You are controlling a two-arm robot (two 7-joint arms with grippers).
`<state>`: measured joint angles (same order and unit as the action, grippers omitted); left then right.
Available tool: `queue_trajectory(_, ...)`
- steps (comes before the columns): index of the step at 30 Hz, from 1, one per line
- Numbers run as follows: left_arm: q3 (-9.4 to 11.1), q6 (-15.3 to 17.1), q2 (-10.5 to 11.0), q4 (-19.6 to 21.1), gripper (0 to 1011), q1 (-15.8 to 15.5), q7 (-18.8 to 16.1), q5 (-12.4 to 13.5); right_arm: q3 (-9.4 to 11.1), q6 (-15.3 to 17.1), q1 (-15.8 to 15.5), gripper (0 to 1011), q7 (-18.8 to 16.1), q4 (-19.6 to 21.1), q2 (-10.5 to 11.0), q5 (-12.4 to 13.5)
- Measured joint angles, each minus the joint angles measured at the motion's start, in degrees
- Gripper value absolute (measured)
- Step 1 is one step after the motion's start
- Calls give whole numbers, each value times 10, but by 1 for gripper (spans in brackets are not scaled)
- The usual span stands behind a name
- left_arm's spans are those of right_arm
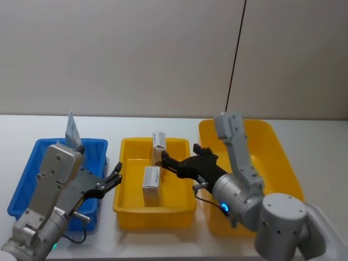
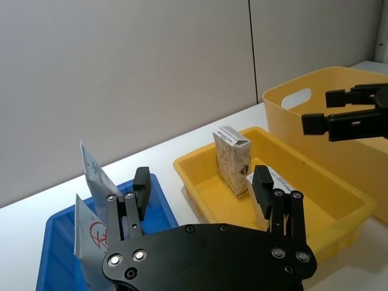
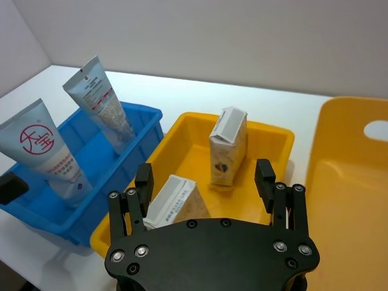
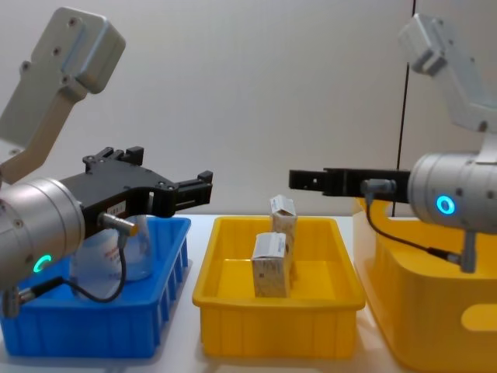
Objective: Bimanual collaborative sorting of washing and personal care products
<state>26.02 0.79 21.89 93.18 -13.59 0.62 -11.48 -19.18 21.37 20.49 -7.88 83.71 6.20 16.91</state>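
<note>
A: Where is the left gripper (image 1: 113, 178) hanging?
B: It is hovering above the right edge of the blue tray (image 1: 31, 163), pointing toward the small yellow tray (image 1: 155, 210). Its fingers are spreading wide and gripping nothing.
A: And the right gripper (image 4: 304, 181)?
B: It is reaching in from over the big yellow bin (image 1: 285, 157) and hanging above the small yellow tray's right half. Its fingers are also standing apart and empty.
A: Where are the products sitting?
B: 2 cartons are standing in the small yellow tray, the rear carton (image 1: 159, 142) by the back wall and the front carton (image 1: 151, 185) nearer the robot. 2 tubes are leaning in the blue tray: the rear tube (image 3: 100, 103) at its far end, the front tube (image 3: 42, 148), showing a red circle mark, closer in.
</note>
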Motion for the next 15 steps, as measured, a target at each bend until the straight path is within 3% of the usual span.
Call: queue_trajectory(15,0,0,0,0,1001,0,0,0,2,68,9,1003,28,-10,-41,7)
